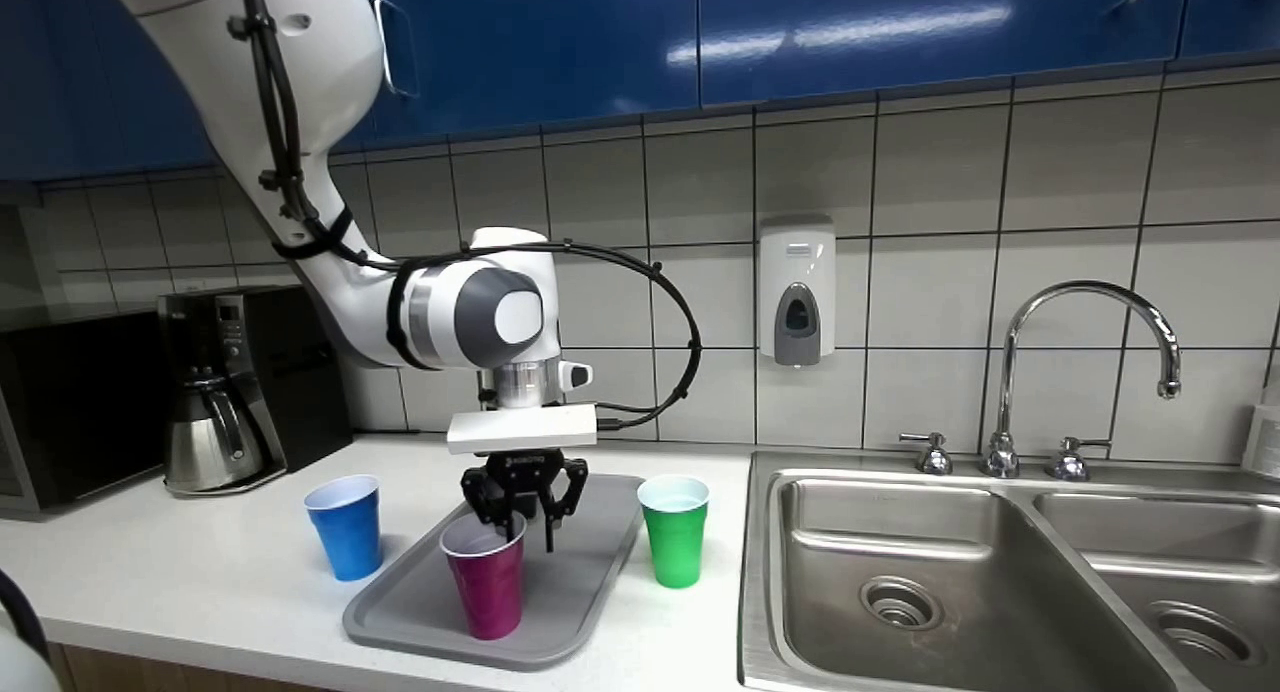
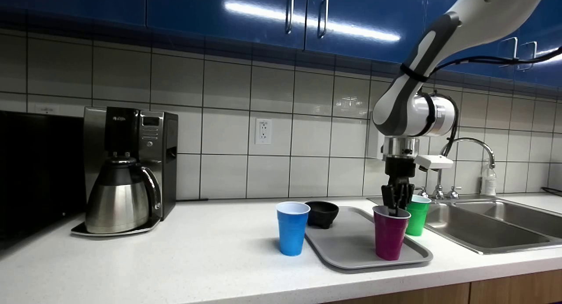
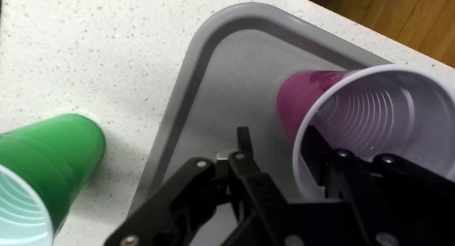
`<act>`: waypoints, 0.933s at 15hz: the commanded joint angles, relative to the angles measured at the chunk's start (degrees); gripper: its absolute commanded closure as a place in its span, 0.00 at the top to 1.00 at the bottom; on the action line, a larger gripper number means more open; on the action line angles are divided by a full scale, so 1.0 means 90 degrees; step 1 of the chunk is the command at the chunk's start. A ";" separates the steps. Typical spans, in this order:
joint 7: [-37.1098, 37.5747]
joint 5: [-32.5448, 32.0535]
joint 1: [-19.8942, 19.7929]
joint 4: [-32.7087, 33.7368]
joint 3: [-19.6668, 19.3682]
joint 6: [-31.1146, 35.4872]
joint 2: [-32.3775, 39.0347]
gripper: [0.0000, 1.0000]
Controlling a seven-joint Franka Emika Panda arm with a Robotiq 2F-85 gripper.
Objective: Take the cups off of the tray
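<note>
The magenta-pink cup (image 1: 488, 582) stands on the grey tray (image 2: 333, 242), near its front edge. My gripper (image 3: 278, 134) is over that cup and pointing down, one finger (image 3: 314, 150) inside the rim and the other outside it. In the wrist view a gap separates the outer finger from the cup wall, so the jaws stand partly open around the rim. On the counter beside the tray are the blue cup (image 2: 292, 233) and the green cup (image 1: 676, 537). A low black cup (image 2: 322, 215) appears to sit on the tray's back part in an exterior view.
A steel sink (image 1: 900, 562) with a faucet (image 1: 1085, 292) lies on the green cup's side. A coffee maker with its steel pot (image 2: 120, 203) stands on the opposite side. Blue cabinets (image 2: 228, 14) hang above the counter (image 2: 210, 251), whose front edge runs close to the tray.
</note>
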 commanded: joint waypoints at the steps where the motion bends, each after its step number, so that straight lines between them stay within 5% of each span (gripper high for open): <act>1: 0.0123 -0.0116 -0.0030 -0.0065 0.0073 -0.0010 -0.0128 0.12; 3: 0.0130 -0.0116 -0.0032 -0.0065 0.0071 -0.0008 -0.0131 0.00; 14: 0.0075 0.0201 -0.0083 0.0316 -0.0005 -0.0432 -0.0430 0.01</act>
